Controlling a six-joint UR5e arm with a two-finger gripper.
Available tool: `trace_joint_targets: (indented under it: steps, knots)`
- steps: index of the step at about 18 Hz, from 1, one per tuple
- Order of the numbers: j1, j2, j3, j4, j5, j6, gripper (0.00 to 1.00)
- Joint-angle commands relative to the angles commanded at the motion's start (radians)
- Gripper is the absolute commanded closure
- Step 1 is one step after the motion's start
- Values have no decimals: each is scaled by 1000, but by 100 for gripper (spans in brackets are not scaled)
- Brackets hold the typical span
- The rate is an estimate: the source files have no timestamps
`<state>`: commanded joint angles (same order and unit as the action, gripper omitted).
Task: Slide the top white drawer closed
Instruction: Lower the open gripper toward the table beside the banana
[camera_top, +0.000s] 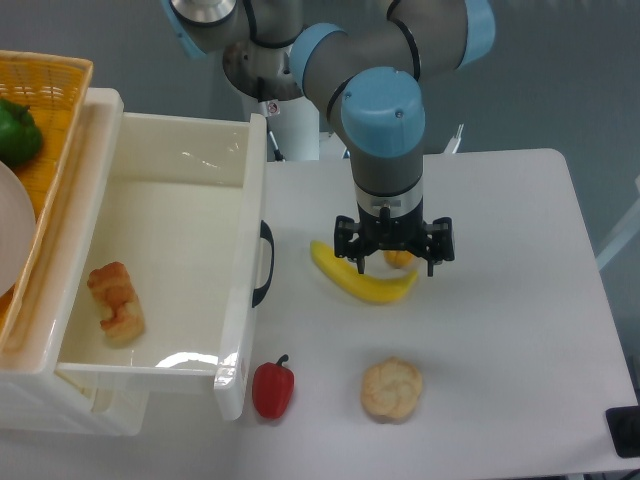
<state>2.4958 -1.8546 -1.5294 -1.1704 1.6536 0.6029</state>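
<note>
The top white drawer (243, 250) stands pulled far out to the right from the cabinet, its black curved handle (263, 262) facing the table. A piece of pastry (115, 300) lies inside it. My gripper (395, 250) hangs over the table to the right of the drawer front, about a hand's width from the handle and not touching it. It points down and is open, its black fingers (347, 248) spread over a yellow banana (362, 280) and a small orange item (399, 259).
A yellow woven basket (55, 95) with a green pepper (17, 132) sits on the cabinet at the left. A red pepper (273, 388) lies by the drawer's near corner, and a round bun (391, 389) lies right of it.
</note>
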Motion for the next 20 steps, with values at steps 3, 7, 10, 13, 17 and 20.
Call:
trace_joint_targets:
  steps: [3, 7, 10, 13, 17, 20]
  knots:
    - [0, -3, 0, 2, 3, 0, 0]
    - [5, -17, -2, 3, 5, 0, 0]
    - [11, -23, -12, 2, 9, -9, 0]
    - [17, -21, -37, 6, 24, -24, 0]
    - [20, -25, -69, 6, 29, -26, 0]
    - [20, -41, -84, 5, 31, -56, 0]
